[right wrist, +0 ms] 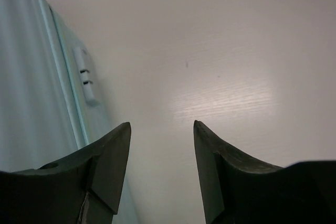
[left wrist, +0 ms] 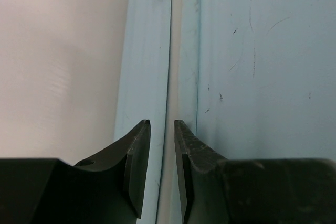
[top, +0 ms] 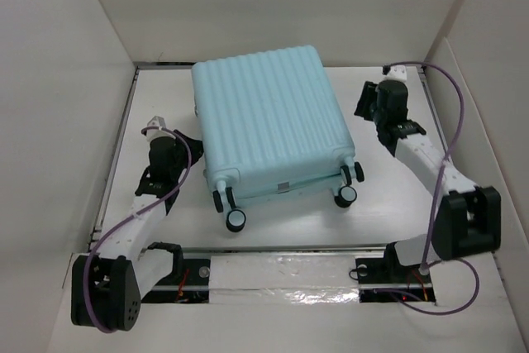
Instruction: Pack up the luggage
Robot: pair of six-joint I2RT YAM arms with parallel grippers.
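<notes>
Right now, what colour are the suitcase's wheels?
The wheels are black and white; top view shows best.

Luggage (top: 269, 121) blocks the middle; open table (top: 388, 204) flanks it.

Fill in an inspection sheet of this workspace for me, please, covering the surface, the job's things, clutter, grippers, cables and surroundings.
Surface: white table, with a shiny foil strip along the near edge between the arm bases.
Job's things: luggage lies flat with its shells together, ribbed side up, wheels toward the arms.
Clutter: nothing seen.
Grippers: left gripper has its jaws narrowly apart with nothing between them, lined up with the seam on the luggage's side; right gripper is open and empty, over the table beside the luggage.
Cables: purple cables loop along both arms, clear of the luggage.
Surroundings: plain white walls on three sides.
</notes>
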